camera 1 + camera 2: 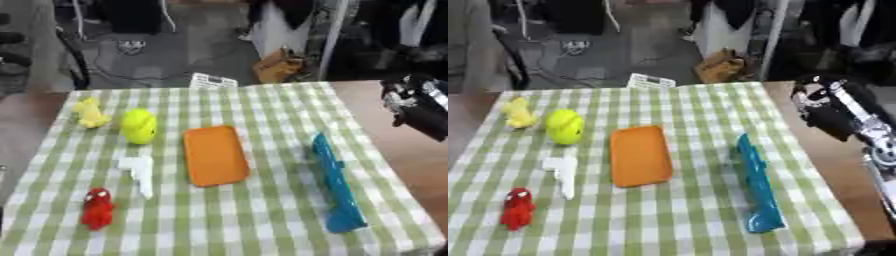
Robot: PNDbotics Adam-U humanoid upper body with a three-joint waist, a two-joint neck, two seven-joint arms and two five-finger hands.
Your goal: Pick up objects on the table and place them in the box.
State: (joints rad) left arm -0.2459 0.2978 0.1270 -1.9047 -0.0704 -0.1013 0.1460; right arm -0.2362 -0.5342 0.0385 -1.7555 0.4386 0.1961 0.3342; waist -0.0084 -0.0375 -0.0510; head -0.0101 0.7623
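Observation:
On the green checked cloth (262,210) lie a yellow toy (89,113), a yellow-green rounded toy (138,126), a white toy (139,172), a red figure (97,208), a flat orange tray (215,155) and a long blue piece (336,186). My right hand (826,107) hovers beyond the cloth's right edge, above the bare table, apart from the blue piece; it is blurred, and I cannot tell how it is set. My left hand does not show.
Brown tabletop (833,165) is exposed right of the cloth. A white slatted object stands beyond the cloth's far edge, behind the table. Behind the table are a brown bag (278,67), cables and stand legs on the floor.

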